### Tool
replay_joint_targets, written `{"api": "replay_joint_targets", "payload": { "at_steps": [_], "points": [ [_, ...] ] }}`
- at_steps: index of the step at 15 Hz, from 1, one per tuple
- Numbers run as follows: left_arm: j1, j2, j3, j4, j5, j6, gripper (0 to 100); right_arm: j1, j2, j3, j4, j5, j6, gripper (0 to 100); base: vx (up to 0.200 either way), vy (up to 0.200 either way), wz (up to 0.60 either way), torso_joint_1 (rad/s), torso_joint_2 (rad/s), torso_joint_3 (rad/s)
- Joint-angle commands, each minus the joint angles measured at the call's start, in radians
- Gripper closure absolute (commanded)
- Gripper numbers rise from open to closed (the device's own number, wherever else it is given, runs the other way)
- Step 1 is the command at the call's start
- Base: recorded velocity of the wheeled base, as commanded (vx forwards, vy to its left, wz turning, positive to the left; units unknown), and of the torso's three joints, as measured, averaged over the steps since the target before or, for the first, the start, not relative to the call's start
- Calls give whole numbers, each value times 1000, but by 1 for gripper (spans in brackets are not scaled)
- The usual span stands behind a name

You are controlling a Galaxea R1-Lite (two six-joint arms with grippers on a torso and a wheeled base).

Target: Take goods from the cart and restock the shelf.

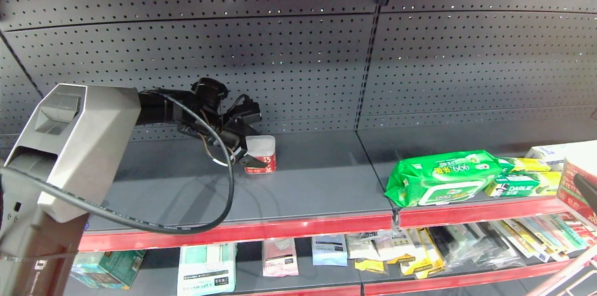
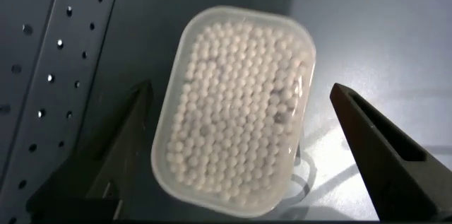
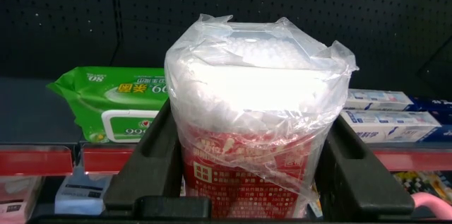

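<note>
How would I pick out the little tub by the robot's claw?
Find the grey shelf with the red front edge, left bay. Towards its back a small tub stands alone between the open left gripper's fingers. Red label, white top; the green wipes pack lies in the right bay.

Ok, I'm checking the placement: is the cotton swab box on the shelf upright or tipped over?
Upright: the cotton swab box stands on its base on the shelf, clear lid facing up.
</note>
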Motion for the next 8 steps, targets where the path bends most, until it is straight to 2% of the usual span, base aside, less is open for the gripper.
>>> {"api": "replay_joint_targets", "payload": {
  "at_steps": [1, 8],
  "points": [
    [1, 12, -18, -1, -1, 0, 0, 1, 0, 0, 0, 0, -1, 100, 0, 0, 0, 0, 0, 0],
    [1, 26, -30, -1, 1, 5, 0, -6, 1, 0, 0, -3, -1, 100, 0, 0, 0, 0, 0, 0]
  ]
}}
